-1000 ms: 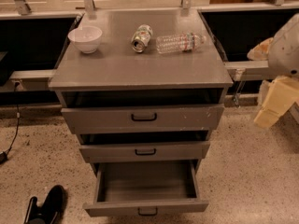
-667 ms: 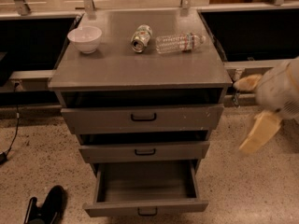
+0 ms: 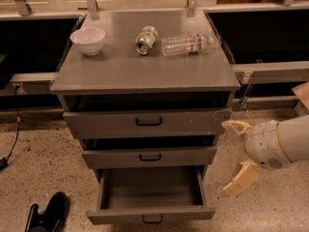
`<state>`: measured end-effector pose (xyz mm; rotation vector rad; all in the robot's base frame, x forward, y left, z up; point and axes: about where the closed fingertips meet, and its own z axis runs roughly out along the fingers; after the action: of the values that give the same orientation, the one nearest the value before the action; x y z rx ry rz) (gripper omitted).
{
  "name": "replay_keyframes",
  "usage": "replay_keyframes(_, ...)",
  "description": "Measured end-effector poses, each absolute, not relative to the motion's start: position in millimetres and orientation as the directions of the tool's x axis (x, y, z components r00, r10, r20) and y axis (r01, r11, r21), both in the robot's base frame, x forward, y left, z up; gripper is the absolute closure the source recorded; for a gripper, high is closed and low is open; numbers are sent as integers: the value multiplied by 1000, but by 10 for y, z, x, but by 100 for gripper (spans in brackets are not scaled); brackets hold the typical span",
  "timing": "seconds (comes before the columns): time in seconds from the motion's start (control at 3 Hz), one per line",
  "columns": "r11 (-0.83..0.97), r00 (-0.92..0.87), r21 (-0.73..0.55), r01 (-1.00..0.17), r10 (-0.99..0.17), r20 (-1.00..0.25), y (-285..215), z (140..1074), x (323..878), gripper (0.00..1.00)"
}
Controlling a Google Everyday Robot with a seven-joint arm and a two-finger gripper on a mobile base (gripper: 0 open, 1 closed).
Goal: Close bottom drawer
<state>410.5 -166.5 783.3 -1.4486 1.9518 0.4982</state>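
Note:
The bottom drawer (image 3: pixel 150 213) of the grey cabinet is pulled well out; its inside is bare and its small black bar handle (image 3: pixel 152 220) shows on the low front panel. My gripper (image 3: pixel 237 153) is at the right of the cabinet, level with the middle drawer (image 3: pixel 149 156) and above the bottom drawer's right corner. Its two cream fingers stand wide apart, one up (image 3: pixel 236 127) and one down (image 3: pixel 240 179), with nothing between them. It touches neither drawer.
The top drawer (image 3: pixel 147 122) and the middle drawer stand slightly out. On the cabinet top (image 3: pixel 116 71) are a white bowl (image 3: pixel 88 40), a can on its side (image 3: pixel 146 39) and a lying plastic bottle (image 3: pixel 186 44). A black shoe (image 3: pixel 49 215) lies on the floor at lower left.
My gripper has come down and left from the right edge, from beside the cabinet top to beside the middle drawer. The drawers have not moved.

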Motion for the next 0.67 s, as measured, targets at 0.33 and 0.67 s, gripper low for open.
replay_keyframes(0.33,276,-183,-25,-961,-699,-691,-1601,7559,4285,0)
replay_keyframes(0.67,241,-216,82,-967,-605,-767,-1363,6723,4285,0)
